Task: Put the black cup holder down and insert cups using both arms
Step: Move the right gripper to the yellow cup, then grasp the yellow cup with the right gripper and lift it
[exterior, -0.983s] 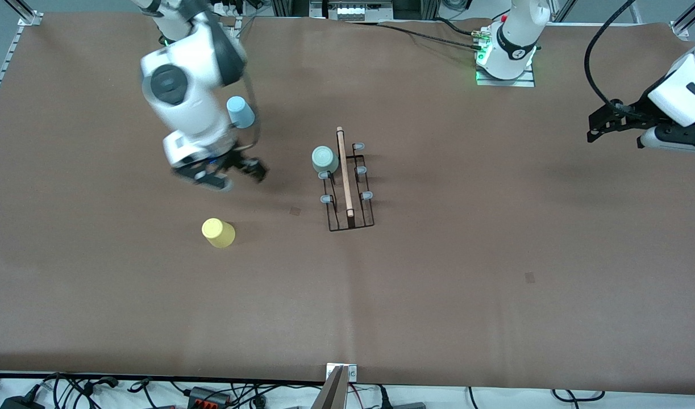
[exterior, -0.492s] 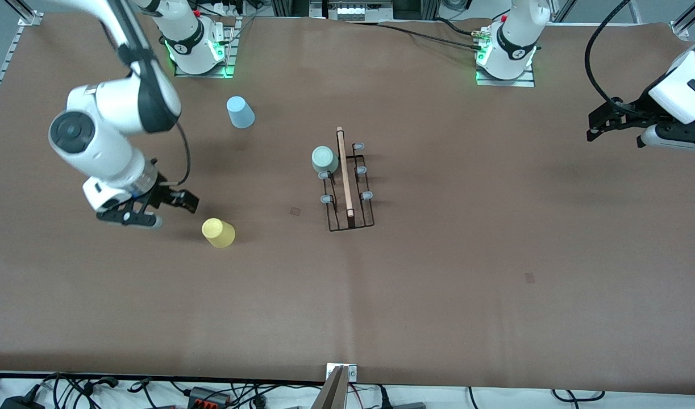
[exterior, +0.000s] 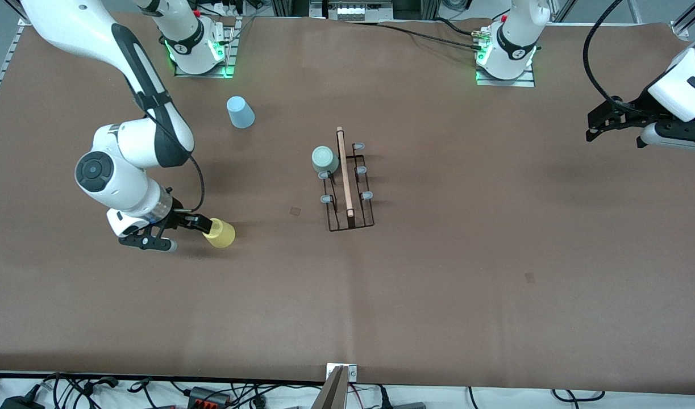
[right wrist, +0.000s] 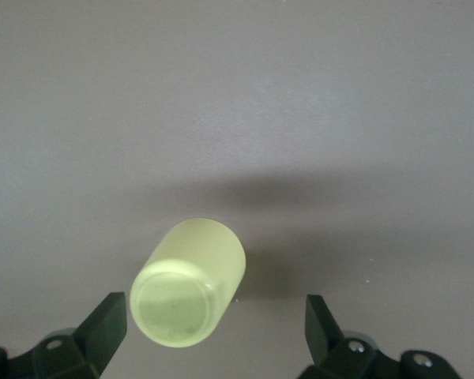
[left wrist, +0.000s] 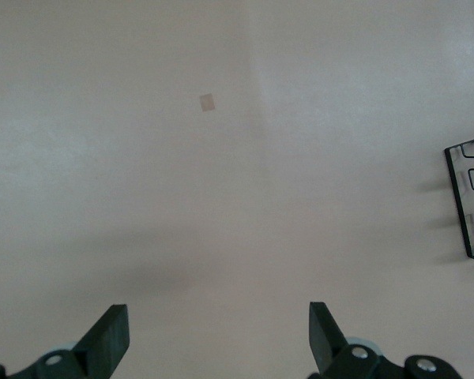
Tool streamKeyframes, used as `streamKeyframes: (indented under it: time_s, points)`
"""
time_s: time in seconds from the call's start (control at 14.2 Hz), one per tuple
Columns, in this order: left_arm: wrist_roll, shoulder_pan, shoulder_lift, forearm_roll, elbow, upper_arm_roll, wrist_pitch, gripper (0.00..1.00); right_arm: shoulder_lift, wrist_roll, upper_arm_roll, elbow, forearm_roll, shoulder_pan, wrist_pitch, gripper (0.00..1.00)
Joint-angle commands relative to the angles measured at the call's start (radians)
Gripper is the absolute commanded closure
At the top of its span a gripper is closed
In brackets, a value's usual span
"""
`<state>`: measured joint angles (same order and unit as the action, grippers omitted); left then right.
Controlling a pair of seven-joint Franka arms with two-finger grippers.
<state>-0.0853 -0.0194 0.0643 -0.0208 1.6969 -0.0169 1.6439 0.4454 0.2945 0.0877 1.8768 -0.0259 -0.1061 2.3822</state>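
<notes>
The black cup holder [exterior: 358,218] stands mid-table with its wooden rod [exterior: 344,170] on top. A pale mint green cup [exterior: 324,159] sits on one of its pegs. The yellow cup [exterior: 221,233] stands upside down, nearer the camera toward the right arm's end. My right gripper [exterior: 188,234] is open and low beside it. In the right wrist view the yellow cup [right wrist: 188,292] lies between the open fingers of that gripper [right wrist: 213,325], close to one finger. The light blue cup [exterior: 240,112] stands upside down near the right arm's base. My left gripper [exterior: 592,126] waits open and empty, also in its wrist view [left wrist: 216,332].
A corner of the cup holder [left wrist: 468,197] shows in the left wrist view. Small patches mark the brown table cover [exterior: 295,211] [exterior: 529,277]. A metal bracket [exterior: 341,372] and cables sit at the table edge nearest the camera.
My right arm has swung from beside the blue cup toward the camera and down, bringing its open gripper to the yellow cup. The left arm has hardly moved.
</notes>
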Motion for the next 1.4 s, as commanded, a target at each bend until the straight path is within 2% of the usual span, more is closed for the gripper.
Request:
streamKeyframes:
  time_s: [0.0,0.63,1.19,1.33]
  points:
    - [-0.004,-0.004,-0.015,-0.019,-0.029,0.005,-0.010,0.00,0.032,-0.002,0.001,-0.015,-0.020,-0.043,0.032,0.00]
    - [-0.002,-0.005,-0.015,-0.014,-0.029,0.003,-0.010,0.00,0.093,-0.017,-0.006,0.007,0.000,-0.058,0.126,0.00]
    - [-0.004,-0.005,-0.015,-0.014,-0.029,0.003,-0.010,0.00,0.092,-0.044,-0.008,0.007,0.000,-0.050,0.129,0.00]
    - [-0.004,-0.005,-0.017,-0.014,-0.029,0.003,-0.010,0.00,0.090,-0.044,-0.008,0.008,0.000,-0.050,0.121,0.26]
